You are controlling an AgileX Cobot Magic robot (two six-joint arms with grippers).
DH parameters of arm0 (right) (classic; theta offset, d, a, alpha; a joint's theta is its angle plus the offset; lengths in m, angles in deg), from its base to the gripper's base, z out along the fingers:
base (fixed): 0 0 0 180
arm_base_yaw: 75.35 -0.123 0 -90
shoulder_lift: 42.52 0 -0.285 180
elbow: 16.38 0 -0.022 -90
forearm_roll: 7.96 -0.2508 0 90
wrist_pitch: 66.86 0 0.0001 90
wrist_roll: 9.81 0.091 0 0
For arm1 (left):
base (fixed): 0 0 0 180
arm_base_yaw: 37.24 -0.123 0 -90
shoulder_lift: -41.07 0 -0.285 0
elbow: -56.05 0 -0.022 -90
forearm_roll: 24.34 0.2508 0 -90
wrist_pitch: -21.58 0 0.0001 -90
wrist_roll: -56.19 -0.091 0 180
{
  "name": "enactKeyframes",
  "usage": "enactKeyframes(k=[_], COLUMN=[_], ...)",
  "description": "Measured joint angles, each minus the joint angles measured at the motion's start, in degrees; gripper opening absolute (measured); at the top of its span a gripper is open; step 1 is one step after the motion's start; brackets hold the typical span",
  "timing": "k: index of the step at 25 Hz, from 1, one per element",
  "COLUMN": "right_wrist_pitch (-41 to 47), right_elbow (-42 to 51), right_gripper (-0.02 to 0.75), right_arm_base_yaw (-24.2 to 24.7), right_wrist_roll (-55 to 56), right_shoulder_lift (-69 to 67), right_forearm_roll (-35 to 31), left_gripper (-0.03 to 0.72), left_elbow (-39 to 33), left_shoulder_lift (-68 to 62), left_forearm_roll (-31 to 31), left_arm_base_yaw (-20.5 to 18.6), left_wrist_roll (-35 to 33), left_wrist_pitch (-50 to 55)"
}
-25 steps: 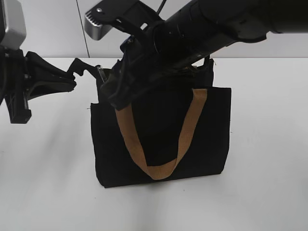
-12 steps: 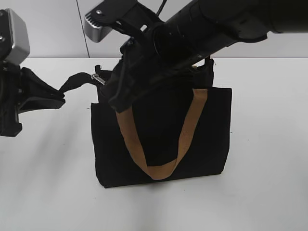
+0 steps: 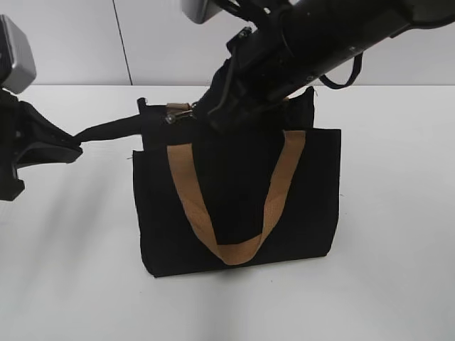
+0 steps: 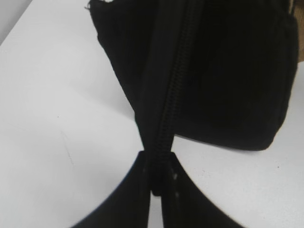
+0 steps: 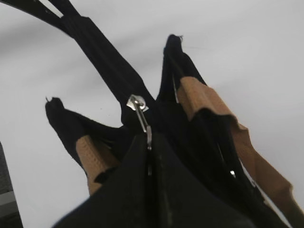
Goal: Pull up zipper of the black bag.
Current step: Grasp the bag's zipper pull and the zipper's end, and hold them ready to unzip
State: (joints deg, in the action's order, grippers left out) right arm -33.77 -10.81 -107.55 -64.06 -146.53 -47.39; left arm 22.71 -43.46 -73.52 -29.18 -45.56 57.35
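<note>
**Both claws clamped on the zipper, bag upright mid-table**

Left claw (image 3: 71,138) sits at my far left, pinched tight on the zipper's (image 4: 167,109) loose end tail, which runs taut from its tips to the bag's (image 3: 238,213) top left corner. On my left wrist feed I see the closed teeth leading straight into the fingers (image 4: 137,190). Centre frame, the bag stands on the white table (image 3: 398,213), one tan handle (image 3: 234,206) drooping down its front. Right claw (image 5: 148,142) reaches across from upper right, closed on the silvery pull tab (image 5: 141,116). Its arm (image 3: 313,35) blocks my view of the bag's top edge behind it.
</note>
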Motion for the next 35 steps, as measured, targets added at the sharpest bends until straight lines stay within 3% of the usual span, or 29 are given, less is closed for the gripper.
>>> enactKeyframes(k=[7,21,35], right_wrist_pitch=[4.7,11.3,13.6], right_elbow=[0.0,-0.2,-0.3], right_gripper=[-0.001,-0.001,-0.001], right_arm_base_yaw=[4.8,13.9,14.6], right_wrist_roll=[0.6,12.8,16.1], right_shoulder_lift=[0.1,0.9,1.7], right_forearm_roll=[0.5,18.8,21.7], left_gripper=[0.020,0.020,0.020], left_elbow=[0.0,0.0,0.0], left_shoulder_lift=[0.0,0.0,0.0], left_forearm_roll=[0.0,0.2,-0.3], left_arm_base_yaw=[-0.9,-1.0,-1.0], left_wrist_roll=[0.8,0.8,0.8], left_wrist_pitch=[0.2,-0.2,0.2])
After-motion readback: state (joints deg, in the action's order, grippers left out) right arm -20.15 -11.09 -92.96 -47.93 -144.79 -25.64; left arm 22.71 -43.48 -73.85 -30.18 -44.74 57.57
